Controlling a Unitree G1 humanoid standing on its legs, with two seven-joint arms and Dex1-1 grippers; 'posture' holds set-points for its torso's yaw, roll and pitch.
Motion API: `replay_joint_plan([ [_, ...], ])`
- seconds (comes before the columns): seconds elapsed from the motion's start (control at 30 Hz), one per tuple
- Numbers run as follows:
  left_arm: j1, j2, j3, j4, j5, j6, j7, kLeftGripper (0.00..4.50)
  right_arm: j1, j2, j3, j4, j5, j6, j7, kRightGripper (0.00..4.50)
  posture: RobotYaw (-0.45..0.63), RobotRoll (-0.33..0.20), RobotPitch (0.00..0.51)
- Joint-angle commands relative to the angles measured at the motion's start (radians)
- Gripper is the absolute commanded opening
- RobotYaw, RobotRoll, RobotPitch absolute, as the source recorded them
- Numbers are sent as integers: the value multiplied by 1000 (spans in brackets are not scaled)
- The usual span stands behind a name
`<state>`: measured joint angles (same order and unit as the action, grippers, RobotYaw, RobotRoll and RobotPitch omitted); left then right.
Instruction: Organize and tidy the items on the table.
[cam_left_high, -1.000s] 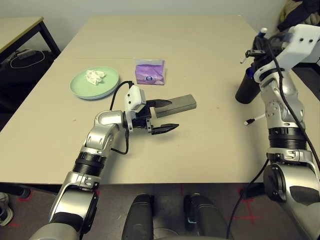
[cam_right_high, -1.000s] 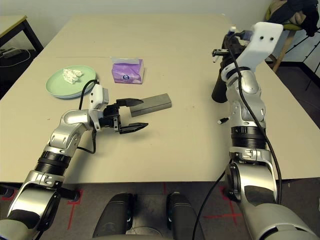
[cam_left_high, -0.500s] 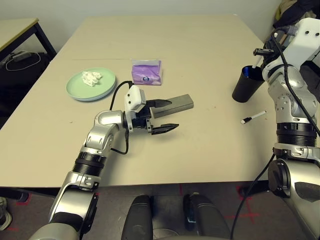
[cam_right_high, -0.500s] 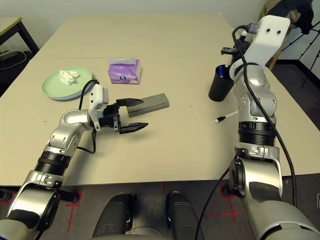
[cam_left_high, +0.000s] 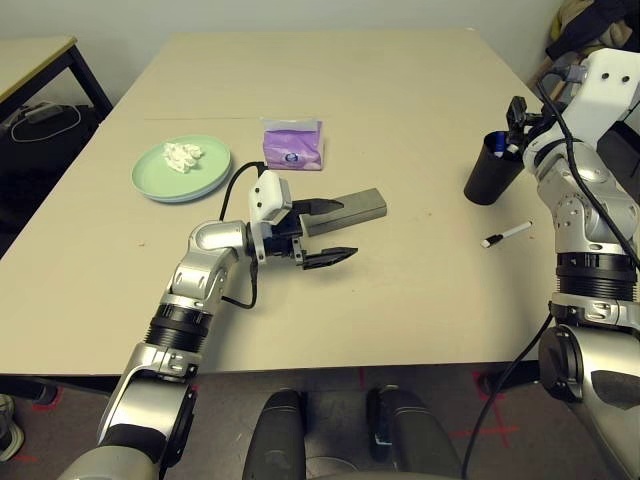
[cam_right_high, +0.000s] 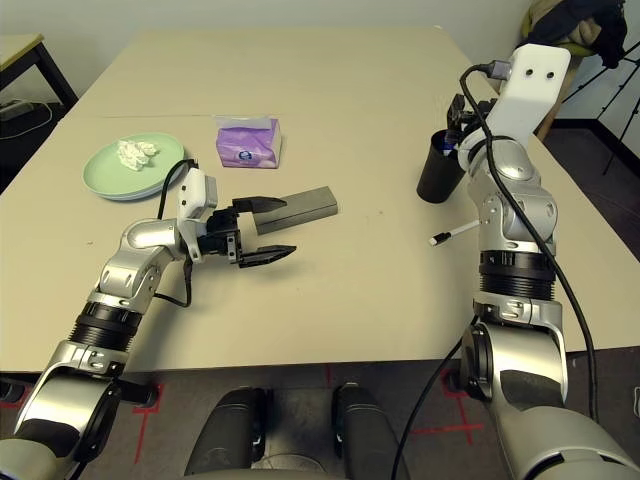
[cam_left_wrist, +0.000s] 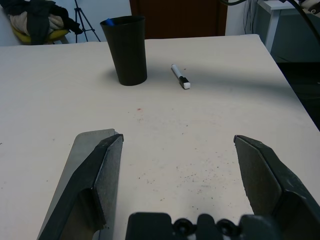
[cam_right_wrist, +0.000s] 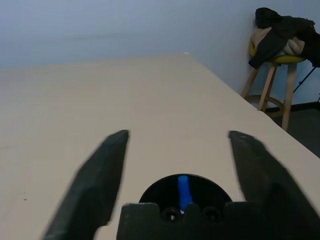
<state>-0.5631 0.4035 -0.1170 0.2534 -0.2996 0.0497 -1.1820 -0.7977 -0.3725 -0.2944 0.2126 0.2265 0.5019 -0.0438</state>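
The black cup (cam_left_high: 493, 168) stands upright on the surface (cam_left_high: 400, 100), directly below and just ahead of my right claw (cam_right_wrist: 175, 165). A blue-capped pen (cam_right_wrist: 183, 190) stands inside the cup. My right claw is open, its fingers (cam_right_wrist: 97, 180) spread wide to either side of the cup's mouth and gripping nothing. A white pen (cam_left_high: 507, 235) lies flat on the surface near the cup, on the side toward my body.

The grey glasses case (cam_left_high: 352, 207) lies flat on the surface beside my left claw (cam_left_high: 327, 232). My left claw is open and empty; its far finger hovers above the near end of the case, its near finger stands clear. The purple tissue pack (cam_left_high: 293, 144) stands beyond the left claw. The pale-green plate (cam_left_high: 182, 168) sits to the left of the pack, with crumpled white tissue (cam_left_high: 184, 155) on it.
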Motion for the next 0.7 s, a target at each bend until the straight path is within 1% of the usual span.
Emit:
replay_joint_plan([
  [0.03, 6, 3, 3, -14, -5, 2, 6, 4500, 17, -15, 15, 3, -14, -27, 40, 4475, 143, 0, 88],
  [0.13, 7, 1, 1, -14, -4, 2, 7, 4500, 16, -39, 81, 30, -25, -111, 182, 4475, 145, 0, 90],
  [0.2, 9, -1, 0, -17, -4, 3, 10, 4500, 32, -66, 141, 37, 31, -205, 446, 4475, 150, 0, 93],
  [0.27, 13, -1, -1, -22, -5, 4, 13, 4500, 76, -126, 215, 25, 88, -251, 750, 4475, 152, 0, 96],
  [0.33, 21, 1, -1, -29, -7, 4, 14, 4500, 104, -182, 268, 38, 102, -284, 942, 4475, 160, 0, 97],
  [0.4, 31, 3, 0, -38, -8, 4, 17, 4500, 107, -217, 303, 67, 104, -297, 1063, 4475, 162, 0, 99],
  [0.47, 43, 5, 1, -55, -11, 9, 23, 4500, 107, -235, 320, 78, 111, -284, 1138, 4475, 171, 0, 106],
  [0.57, 61, 11, 3, -80, -13, 17, 25, 4500, 98, -279, 378, 117, 68, -306, 1262, 4475, 180, 0, 114],
  [0.6, 63, 13, 4, -82, -13, 18, 26, 4500, 87, -300, 404, 150, 35, -345, 1304, 4475, 181, 0, 116],
  [0.7, 74, 20, 5, -102, -17, 27, 31, 4500, 65, -334, 438, 219, -21, -425, 1367, 4475, 190, 0, 123],
])
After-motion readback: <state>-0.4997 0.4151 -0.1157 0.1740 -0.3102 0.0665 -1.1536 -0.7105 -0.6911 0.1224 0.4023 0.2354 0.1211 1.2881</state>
